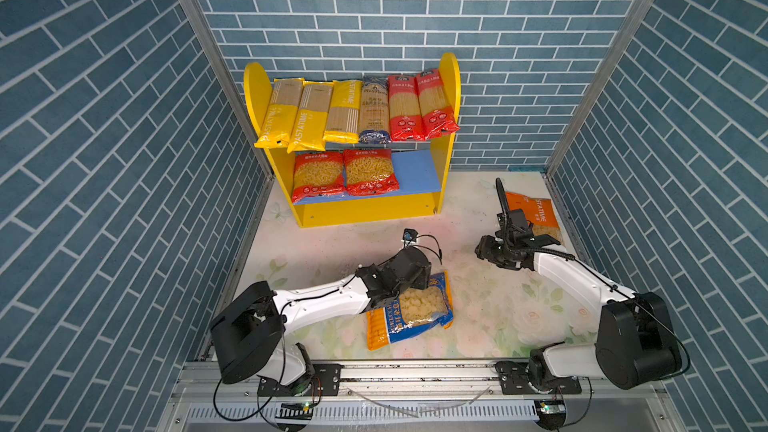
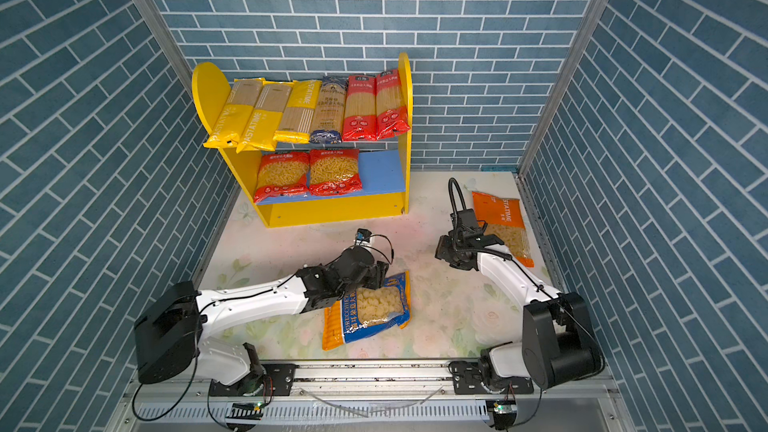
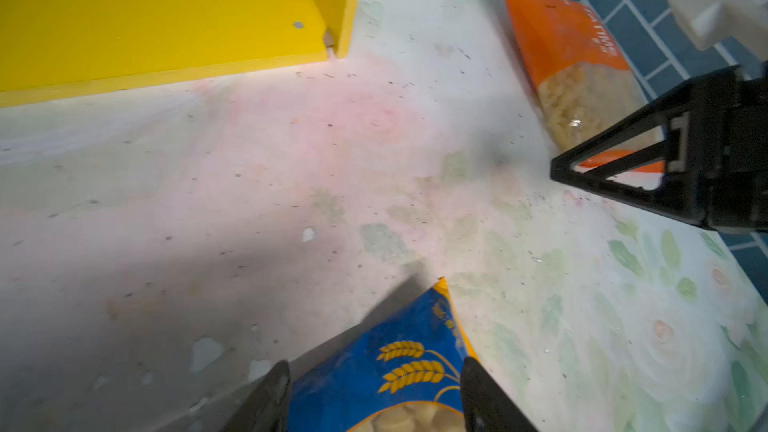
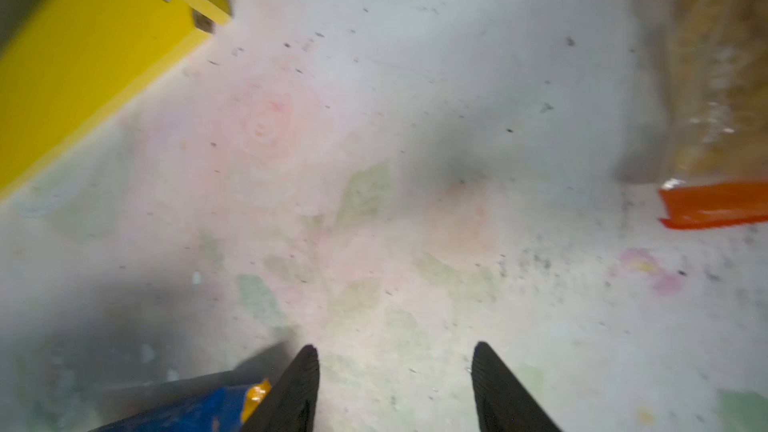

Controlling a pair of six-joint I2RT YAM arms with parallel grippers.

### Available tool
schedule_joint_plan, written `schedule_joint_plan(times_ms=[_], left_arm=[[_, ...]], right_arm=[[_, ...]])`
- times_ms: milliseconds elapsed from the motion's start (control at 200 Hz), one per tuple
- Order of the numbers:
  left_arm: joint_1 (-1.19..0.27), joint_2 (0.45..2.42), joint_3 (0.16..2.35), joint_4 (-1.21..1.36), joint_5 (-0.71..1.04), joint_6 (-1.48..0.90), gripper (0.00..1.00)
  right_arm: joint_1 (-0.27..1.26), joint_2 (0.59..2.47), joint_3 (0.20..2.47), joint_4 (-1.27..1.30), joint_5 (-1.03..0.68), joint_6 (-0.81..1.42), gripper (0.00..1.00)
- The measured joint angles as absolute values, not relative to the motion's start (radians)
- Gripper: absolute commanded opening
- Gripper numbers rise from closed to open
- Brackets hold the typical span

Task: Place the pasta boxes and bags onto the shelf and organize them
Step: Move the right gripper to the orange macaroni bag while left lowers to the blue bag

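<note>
The shelf stands at the back. Its upper board holds several long spaghetti packs: yellow, one dark blue, two red. Two red short-pasta bags lie on the left of the blue lower board. A blue-orange bag lies on the table in front. My left gripper is over its far end, open, with the bag's corner below the fingers. An orange bag lies at the right edge. My right gripper hangs open and empty next to it, pointing toward the middle.
Blue brick-pattern walls close in the table at the back and on both sides, and the orange bag lies close to the right wall. The flowered tabletop runs between the shelf and the blue-orange bag. The arm bases sit on a rail in front.
</note>
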State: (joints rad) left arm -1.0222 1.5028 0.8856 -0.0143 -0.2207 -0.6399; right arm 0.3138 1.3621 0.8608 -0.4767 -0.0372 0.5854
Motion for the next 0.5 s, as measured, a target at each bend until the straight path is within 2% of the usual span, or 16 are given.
schedule_joint_plan(times_ms=[175, 340, 500], left_arm=[[-1.050, 1.565, 0.908, 0.009, -0.161, -0.637, 0.65], [-1.054, 1.577, 0.910, 0.025, -0.124, -0.638, 0.66], [-1.054, 1.577, 0.910, 0.039, -0.113, -0.638, 0.67]], right_arm=[[0.194, 1.350, 0.882, -0.556, 0.155, 0.533, 0.65], [0.184, 1.504, 0.982, -0.638, 0.342, 0.466, 0.64], [0.195, 1.615, 1.028, -0.667, 0.444, 0.436, 0.63]])
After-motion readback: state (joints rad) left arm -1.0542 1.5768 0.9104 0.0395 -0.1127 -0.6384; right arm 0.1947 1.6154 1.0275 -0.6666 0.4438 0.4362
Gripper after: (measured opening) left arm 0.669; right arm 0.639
